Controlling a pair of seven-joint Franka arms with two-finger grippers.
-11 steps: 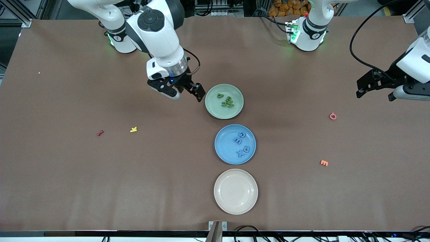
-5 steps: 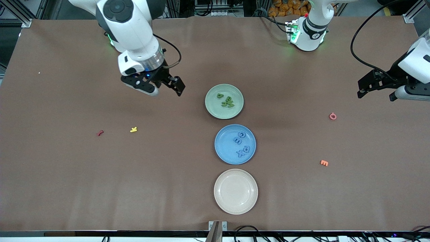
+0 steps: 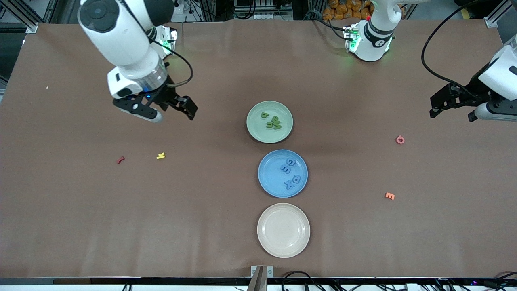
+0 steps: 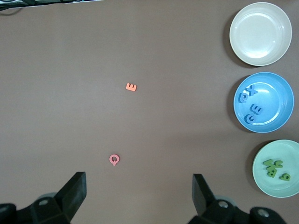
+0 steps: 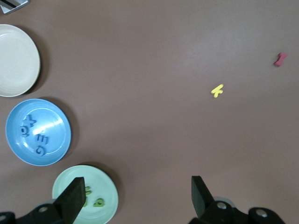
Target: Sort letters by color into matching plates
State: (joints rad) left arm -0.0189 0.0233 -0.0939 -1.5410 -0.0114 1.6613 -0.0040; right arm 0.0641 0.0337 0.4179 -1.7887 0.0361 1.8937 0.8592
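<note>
The pale green plate [image 3: 258, 128] holds several dark green letters [image 3: 273, 121]; it also shows in the left wrist view [image 4: 266, 181] and the right wrist view [image 5: 105, 205]. The bright blue plate [image 3: 270, 182], nearer the front camera, holds several blue letters [image 3: 291, 171]; it shows in the left wrist view [image 4: 271, 95] and the right wrist view [image 5: 56, 140] too. My right gripper [image 3: 171, 113] is open and empty, up over bare table toward the right arm's end. My left gripper [image 3: 450, 108] is open and empty, waiting over the left arm's end.
A beige-cream plate [image 3: 283, 230] lies empty nearest the front camera. A yellow letter [image 3: 160, 155] and a red letter [image 3: 120, 160] lie toward the right arm's end. A pink letter [image 3: 400, 140] and an orange letter [image 3: 389, 196] lie toward the left arm's end.
My right gripper has moved away from the green plate toward the right arm's end, open and empty throughout. The left arm has barely moved.
</note>
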